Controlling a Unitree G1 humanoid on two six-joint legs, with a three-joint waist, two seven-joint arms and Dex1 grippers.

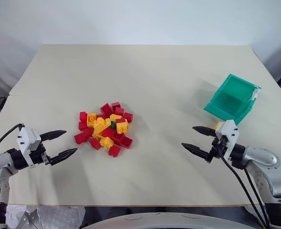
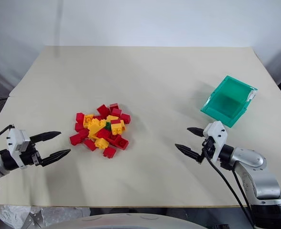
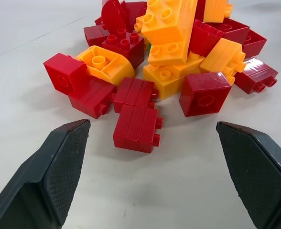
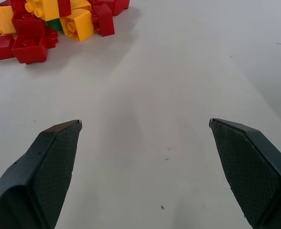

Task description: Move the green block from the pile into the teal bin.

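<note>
In the left eye view, a pale matte desk (image 1: 145,71) carries the pile (image 1: 104,128) of small glossy red and yellow studded plastic bricks just left of the frame's centre, and the green block (image 1: 113,125), a small studded plastic brick, shows as a dark green sliver wedged between yellow bricks near the heap's middle, mostly buried. The teal bin (image 1: 232,98), a translucent teal-green plastic box with square walls and a white label on its right edge, sits tilted at the right of the frame, well apart from the heap. The left end effector (image 1: 62,144) hangs at lower left, its two black tapered fingers spread wide and empty, aimed at the bricks; the right end effector (image 1: 201,139) hangs at lower right, likewise spread and empty, just below the bin. Both look staged for a reach. The right eye view shows the same layout. In the left wrist view, textured finger pads (image 3: 54,176) frame the near red bricks at close range. In the right wrist view, the spread fingers frame bare desk, with the heap at upper left and a green corner peeking out beside a yellow brick.
</note>
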